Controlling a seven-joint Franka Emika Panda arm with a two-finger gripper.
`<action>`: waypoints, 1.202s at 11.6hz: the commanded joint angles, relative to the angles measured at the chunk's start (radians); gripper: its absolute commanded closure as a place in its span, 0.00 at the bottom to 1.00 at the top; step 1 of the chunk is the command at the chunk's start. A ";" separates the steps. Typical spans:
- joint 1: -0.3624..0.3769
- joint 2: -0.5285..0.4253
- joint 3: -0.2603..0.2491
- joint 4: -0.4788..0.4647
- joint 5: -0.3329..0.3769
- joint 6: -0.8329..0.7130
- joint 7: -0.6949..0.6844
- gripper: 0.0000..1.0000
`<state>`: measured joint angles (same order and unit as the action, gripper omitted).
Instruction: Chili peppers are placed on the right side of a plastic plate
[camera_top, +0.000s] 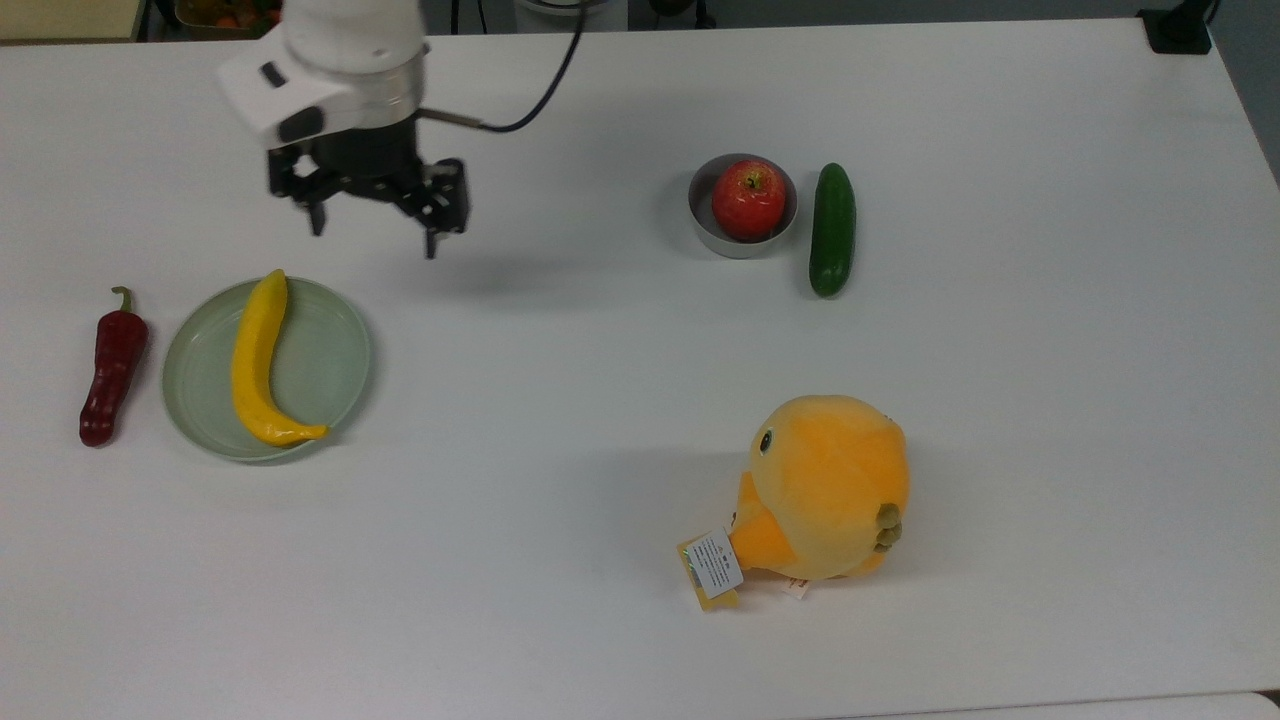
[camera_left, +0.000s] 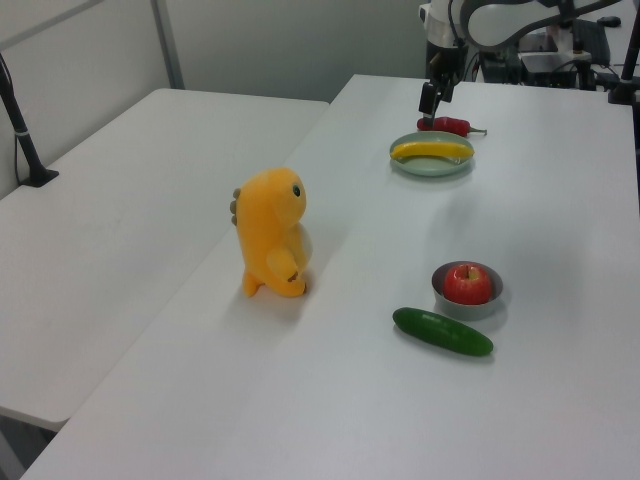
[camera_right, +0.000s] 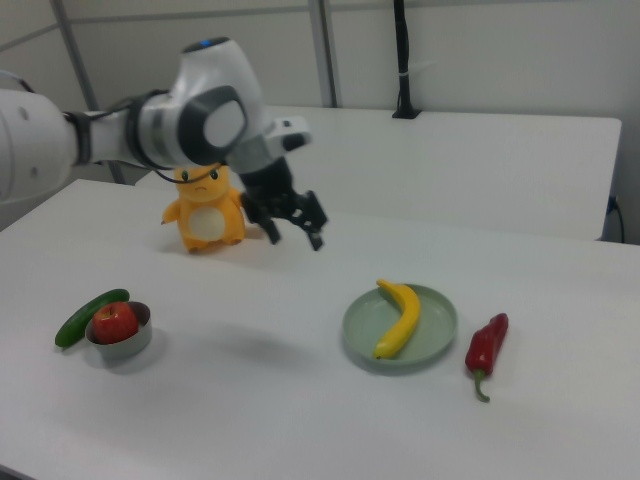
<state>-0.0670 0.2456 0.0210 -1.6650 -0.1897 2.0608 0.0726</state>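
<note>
The dark red chili pepper (camera_top: 112, 370) lies on the white table just off the top view's left of the pale green plastic plate (camera_top: 325, 372), apart from its rim. In the right view the chili pepper (camera_right: 487, 345) is on the plate's (camera_right: 438, 322) right. In the left view the chili pepper (camera_left: 445, 125) lies behind the plate (camera_left: 432, 171). My gripper (camera_top: 372, 238) hangs open and empty above bare table, up and to the top view's right of the plate. It also shows in the left view (camera_left: 432, 100) and the right view (camera_right: 297, 238).
A yellow banana (camera_top: 255, 360) lies across the plate. A red apple (camera_top: 748, 198) sits in a small grey bowl (camera_top: 707, 236) beside a green cucumber (camera_top: 832, 230). An orange plush toy (camera_top: 820, 488) stands near the front of the table.
</note>
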 joint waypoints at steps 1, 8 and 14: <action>0.085 -0.142 -0.004 -0.133 0.053 -0.027 0.015 0.00; 0.197 -0.273 -0.010 -0.242 0.202 -0.096 0.030 0.00; 0.197 -0.276 -0.012 -0.253 0.204 -0.094 0.044 0.00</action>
<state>0.1126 0.0065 0.0251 -1.8814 -0.0038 1.9628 0.1032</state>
